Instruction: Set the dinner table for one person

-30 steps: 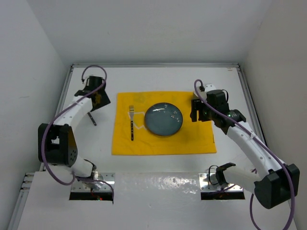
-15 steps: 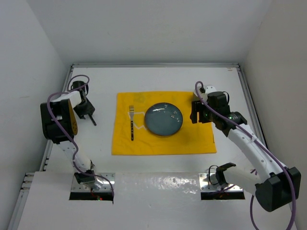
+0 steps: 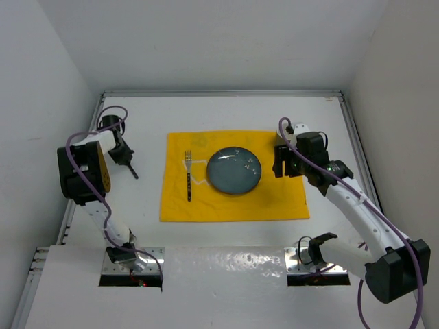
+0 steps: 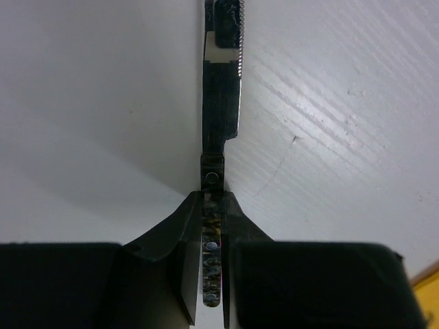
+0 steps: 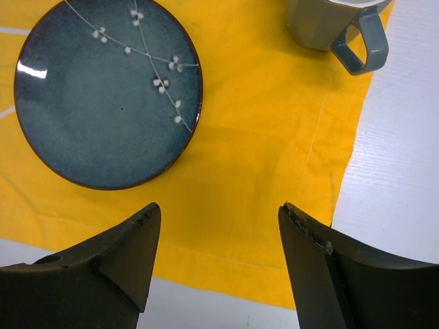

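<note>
Dinner table surface (image 3: 226, 113): white, under both arms, yellow placemat (image 3: 233, 205) mid-way
On placemat: fork (image 3: 188, 177) left of blue plate (image 3: 234, 171), mug (image 5: 322, 24) at right edge
Left gripper (image 4: 212, 202): pinching a knife (image 4: 221, 103) (serrated), off placemat's left
Right gripper (image 5: 219, 209): spread wide, empty

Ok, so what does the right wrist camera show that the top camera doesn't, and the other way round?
Only the right wrist view clearly shows the grey mug, standing at the edge of the yellow placemat beyond the open right gripper. Only the top view shows the fork left of the blue plate, and the left gripper holding a knife over the white table. Both show the plate and the placemat.
</note>
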You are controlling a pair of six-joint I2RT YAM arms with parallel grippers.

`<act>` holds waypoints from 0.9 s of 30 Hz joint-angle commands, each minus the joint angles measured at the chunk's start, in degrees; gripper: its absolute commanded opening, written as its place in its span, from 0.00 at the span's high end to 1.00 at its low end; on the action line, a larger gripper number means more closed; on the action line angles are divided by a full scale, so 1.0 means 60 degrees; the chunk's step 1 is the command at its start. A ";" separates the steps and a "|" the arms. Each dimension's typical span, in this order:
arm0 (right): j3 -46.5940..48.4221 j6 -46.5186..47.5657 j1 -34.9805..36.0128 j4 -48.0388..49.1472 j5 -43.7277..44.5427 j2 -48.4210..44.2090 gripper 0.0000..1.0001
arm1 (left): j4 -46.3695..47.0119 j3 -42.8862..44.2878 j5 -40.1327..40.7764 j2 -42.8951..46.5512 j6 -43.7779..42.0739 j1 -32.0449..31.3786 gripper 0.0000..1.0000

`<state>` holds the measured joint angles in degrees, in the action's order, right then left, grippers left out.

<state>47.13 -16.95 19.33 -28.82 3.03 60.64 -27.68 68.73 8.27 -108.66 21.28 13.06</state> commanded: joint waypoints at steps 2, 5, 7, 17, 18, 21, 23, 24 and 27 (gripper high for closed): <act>0.0522 -0.0017 0.0044 -0.0206 0.0359 -0.0117 0.31 | -0.0307 -0.0249 -0.0281 0.0984 -0.0060 -0.0549 1.00; 0.1121 -0.0002 0.0030 -0.0499 0.0476 -0.0204 0.31 | -0.0936 0.0408 0.0143 0.2022 0.0100 -0.2155 1.00; 0.1385 -0.0061 0.0030 -0.0776 0.0608 -0.0248 0.31 | -0.0967 0.0571 0.0101 0.2374 0.0290 -0.3037 1.00; 0.3349 -0.0851 0.0030 -0.2066 0.0770 -0.0849 0.31 | -0.0441 0.1449 0.0524 0.2409 0.2428 -0.8468 1.00; 0.3626 -0.0939 0.0030 -0.2198 0.0770 -0.0864 0.30 | -0.0324 0.1595 0.0772 0.2074 0.2604 -0.8809 1.00; 0.4053 -0.1144 0.0030 -0.2841 0.0770 -0.0922 0.31 | -0.0367 0.2400 0.1154 0.1091 0.3277 -0.9850 1.00; 0.4286 -0.1218 0.0044 -0.3076 0.0813 -0.0952 0.31 | -0.0541 0.3234 0.1403 0.0230 0.3571 -1.0480 1.00; 0.4360 -0.1232 0.0030 -0.3310 0.0857 -0.0952 0.31 | -0.0615 0.3557 0.1477 -0.0051 0.3892 -1.0671 1.00; 0.4697 -0.1364 0.0030 -0.3764 0.1326 -0.1068 0.31 | -0.0938 0.4875 0.1565 -0.1150 0.4406 -1.1417 1.00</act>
<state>72.34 -23.24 19.33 -47.24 8.14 54.92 -32.58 92.12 14.83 -112.64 42.15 -52.69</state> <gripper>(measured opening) 0.691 0.103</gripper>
